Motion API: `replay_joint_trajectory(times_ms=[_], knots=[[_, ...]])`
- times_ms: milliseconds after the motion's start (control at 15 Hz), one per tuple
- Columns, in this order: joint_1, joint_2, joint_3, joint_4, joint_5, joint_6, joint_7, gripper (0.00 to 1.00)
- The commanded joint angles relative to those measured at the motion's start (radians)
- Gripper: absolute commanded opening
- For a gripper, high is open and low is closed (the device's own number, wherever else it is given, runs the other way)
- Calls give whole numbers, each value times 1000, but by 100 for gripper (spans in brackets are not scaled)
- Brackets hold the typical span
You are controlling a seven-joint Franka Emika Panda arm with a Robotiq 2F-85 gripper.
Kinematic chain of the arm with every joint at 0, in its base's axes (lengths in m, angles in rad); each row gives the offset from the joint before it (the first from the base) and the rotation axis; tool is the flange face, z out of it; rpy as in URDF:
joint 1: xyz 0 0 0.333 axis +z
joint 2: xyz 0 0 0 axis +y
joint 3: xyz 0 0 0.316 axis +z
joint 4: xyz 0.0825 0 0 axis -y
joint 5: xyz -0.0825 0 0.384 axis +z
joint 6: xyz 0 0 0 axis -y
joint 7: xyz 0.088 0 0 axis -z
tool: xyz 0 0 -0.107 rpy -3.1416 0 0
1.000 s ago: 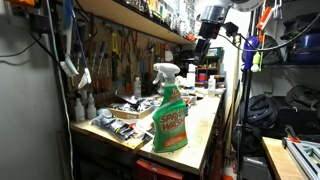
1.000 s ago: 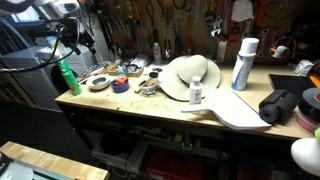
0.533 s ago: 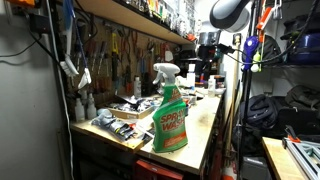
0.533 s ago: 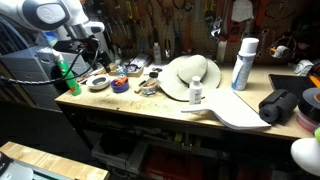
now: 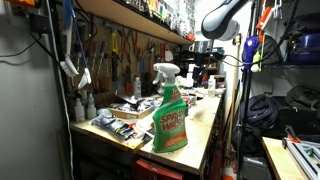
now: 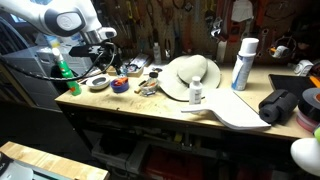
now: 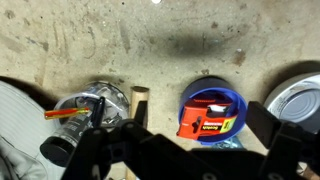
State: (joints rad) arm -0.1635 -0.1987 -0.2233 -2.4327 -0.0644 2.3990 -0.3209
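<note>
In the wrist view my gripper is open and empty, looking straight down at the bench. Between its fingers, below them, sits a blue bowl holding a red and orange box. A clear plastic jar and an orange-handled tool lie to the left, a wooden stick between them and the bowl. In an exterior view my gripper hangs above the blue bowl, apart from it. It also shows far back in an exterior view.
A green spray bottle stands at the bench end. A white hat, a small white bottle, a white spray can and a black cylindrical object lie further along. Tools hang on the back wall.
The arm has come down and moved a little across over the bench. My gripper now hangs above the blue bowl. Nothing on the bench has moved.
</note>
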Motion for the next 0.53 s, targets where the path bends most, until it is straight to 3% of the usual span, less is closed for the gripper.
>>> replay_joint_trajectory(times_ms=[0,333,467], knots=[[2,13,3,-3,3,13,-2,100],[10,97,33,6,-17,76,52,100],[12,122,48,10,-20,74,94,92]])
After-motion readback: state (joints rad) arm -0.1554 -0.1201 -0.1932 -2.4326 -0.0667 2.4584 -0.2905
